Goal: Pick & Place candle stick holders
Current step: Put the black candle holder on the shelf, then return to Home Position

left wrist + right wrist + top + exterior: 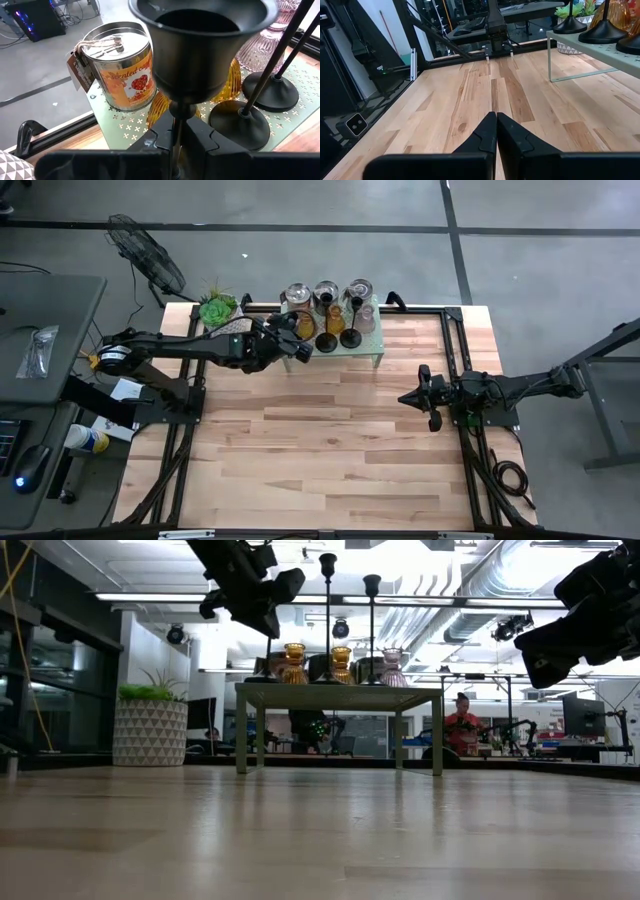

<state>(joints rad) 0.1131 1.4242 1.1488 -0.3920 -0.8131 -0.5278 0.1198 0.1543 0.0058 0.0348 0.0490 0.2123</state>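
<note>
Pale butcher-block wood fills the high view, where my left gripper [296, 348] reaches to the near-left corner of the small green shelf [370, 352] at the table's far edge; on that shelf crowd silver candle tins behind and the candle stick holders [335, 315], amber and pink glass and black stemmed ones, in front. My right gripper [412, 396] waits well apart over bare wood on the right, fingers pressed together. From the low view, my left gripper [262, 612] hangs above the shelf's left end, with two black stems, two amber glasses [293, 662] and a pink glass [393, 666] standing on top. Through my left wrist, my fingers [197, 137] are pinched tight on the thin stem of a black stemmed holder [200, 45], its cup looming close; a silver candle tin [120, 70] stands just behind. My right wrist shows closed fingers [512, 135] holding nothing.
</note>
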